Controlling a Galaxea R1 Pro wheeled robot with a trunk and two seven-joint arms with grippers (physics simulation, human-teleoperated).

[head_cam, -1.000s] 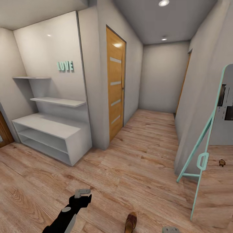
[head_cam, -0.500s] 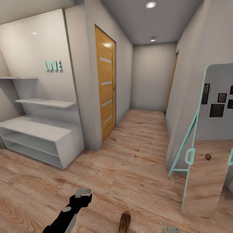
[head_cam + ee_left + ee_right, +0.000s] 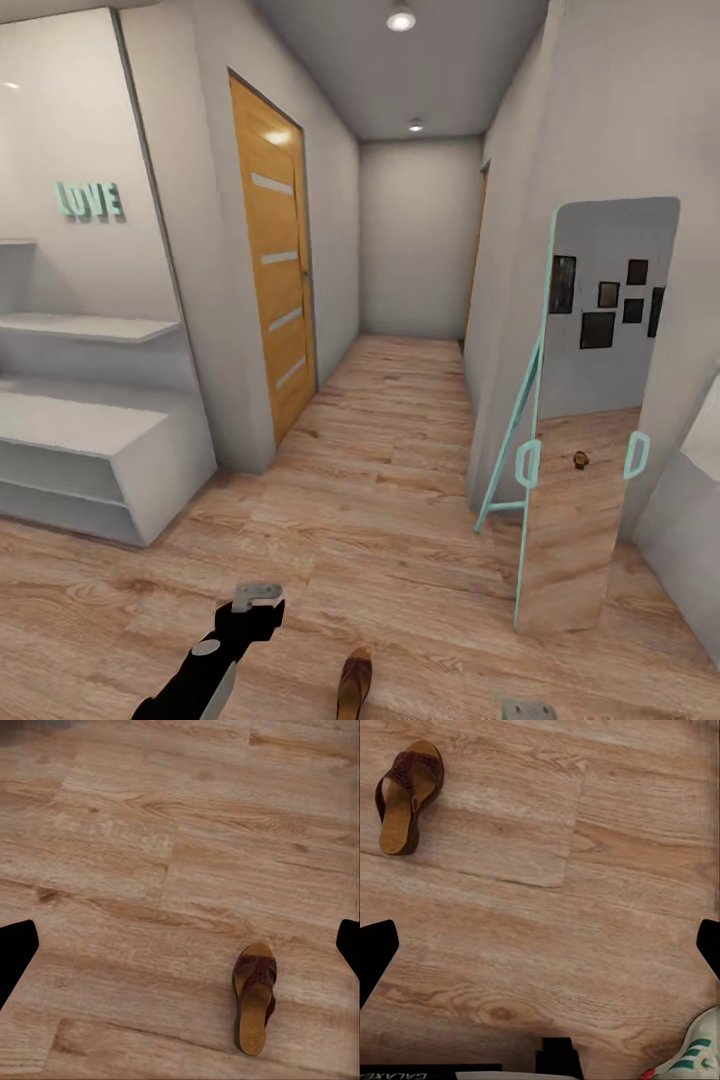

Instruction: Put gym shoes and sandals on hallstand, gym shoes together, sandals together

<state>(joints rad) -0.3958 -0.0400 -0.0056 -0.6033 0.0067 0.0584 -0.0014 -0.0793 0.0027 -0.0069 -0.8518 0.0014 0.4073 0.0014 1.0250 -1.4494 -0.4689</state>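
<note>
One dark brown sandal (image 3: 353,682) with a tan footbed lies on the corridor floor (image 3: 400,500) at the near edge of the head view. It also lies flat in the left wrist view as the sandal (image 3: 255,996) and in the right wrist view as the sandal (image 3: 409,795). A white gym shoe (image 3: 694,1054) with green stripes peeks in at the corner of the right wrist view. The light-grey hallstand (image 3: 90,450) stands at the left, its shelves bare. My left gripper (image 3: 255,597) hovers open over the floor, left of the sandal. My right gripper (image 3: 540,949) is open too, holding nothing.
A mint-framed standing mirror (image 3: 590,420) leans against the right wall. A wooden door (image 3: 272,290) is set in the left wall past the hallstand. The corridor runs on ahead between them. Mint letters (image 3: 90,200) hang above the stepped wall shelves.
The whole head view has swung to the right: hallstand and door slid left, the mirror came fully into view. Both arms keep their place in the picture.
</note>
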